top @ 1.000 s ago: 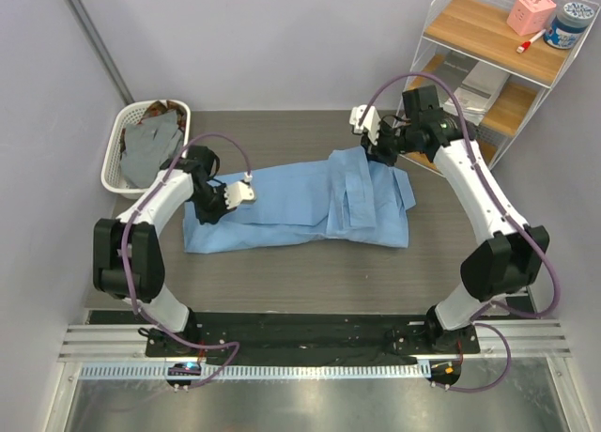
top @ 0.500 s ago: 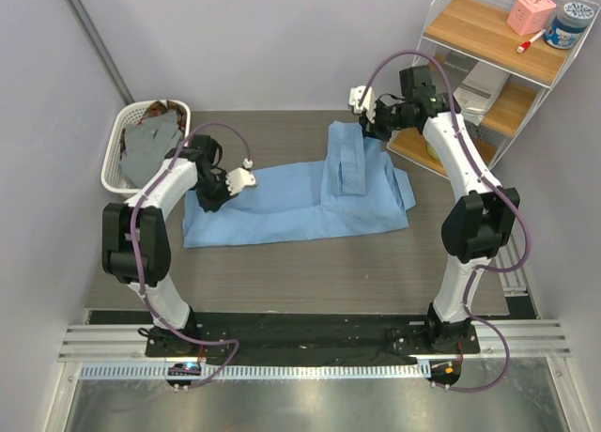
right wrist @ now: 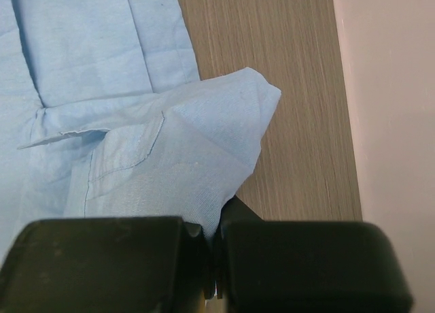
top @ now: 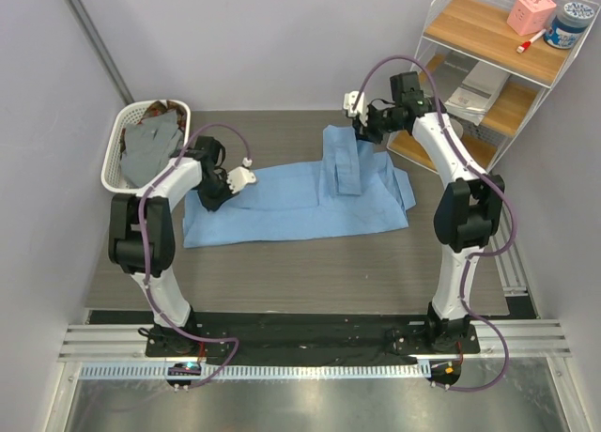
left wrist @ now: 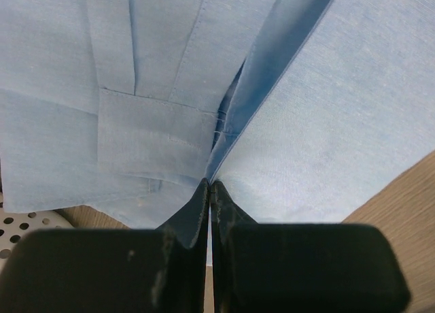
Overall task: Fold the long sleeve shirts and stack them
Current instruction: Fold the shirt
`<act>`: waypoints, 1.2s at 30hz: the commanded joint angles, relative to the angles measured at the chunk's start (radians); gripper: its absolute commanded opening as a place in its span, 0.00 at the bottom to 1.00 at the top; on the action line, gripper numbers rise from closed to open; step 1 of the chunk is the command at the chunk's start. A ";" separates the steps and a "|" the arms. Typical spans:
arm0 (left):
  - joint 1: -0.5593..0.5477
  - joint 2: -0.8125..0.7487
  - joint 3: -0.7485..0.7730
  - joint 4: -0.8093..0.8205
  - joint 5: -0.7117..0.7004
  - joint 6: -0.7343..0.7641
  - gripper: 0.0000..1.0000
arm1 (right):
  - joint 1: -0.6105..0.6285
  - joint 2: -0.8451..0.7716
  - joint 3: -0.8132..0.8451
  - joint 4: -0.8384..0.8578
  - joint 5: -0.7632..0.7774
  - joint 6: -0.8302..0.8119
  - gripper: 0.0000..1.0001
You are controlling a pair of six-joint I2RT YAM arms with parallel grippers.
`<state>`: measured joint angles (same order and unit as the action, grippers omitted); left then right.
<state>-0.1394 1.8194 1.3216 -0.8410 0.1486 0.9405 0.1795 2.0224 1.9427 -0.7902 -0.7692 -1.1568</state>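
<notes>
The long sleeve shirt (top: 282,202) is lying spread left to right across the middle of the bench (top: 282,263). The left gripper (left wrist: 210,190) is pinching its left end in its jaws, and the right gripper (right wrist: 216,258) is pinching its far right part. A basket (top: 116,146) holding more shirts (top: 150,150) is sitting at the far left, and a shelf unit (top: 488,28) is standing at the far right.

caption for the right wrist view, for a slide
Right gripper shut on a fold of the light blue cloth shirt

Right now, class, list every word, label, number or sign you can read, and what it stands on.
None can be read in any view.
The jar on the top shelf: any label is too small and blurred to read.
The light blue shirt: no print or tag shows.
</notes>
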 commanded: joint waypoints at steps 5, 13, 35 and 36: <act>0.020 0.023 0.027 0.054 -0.024 -0.052 0.00 | 0.003 0.006 -0.021 0.196 -0.008 0.089 0.01; 0.018 0.060 0.021 0.083 -0.060 -0.069 0.03 | 0.017 0.029 -0.067 0.258 -0.009 0.106 0.01; 0.044 -0.029 0.143 -0.061 0.121 -0.368 0.43 | 0.043 -0.087 -0.102 -0.070 0.307 0.289 0.81; 0.043 -0.029 0.139 -0.066 0.126 -0.373 0.43 | 0.028 -0.080 -0.087 -0.128 0.303 0.301 0.82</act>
<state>-0.0940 1.8328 1.4418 -0.8436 0.2161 0.6270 0.2661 2.0029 1.7645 -0.6628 -0.5606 -0.9012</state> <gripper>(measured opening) 0.429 0.808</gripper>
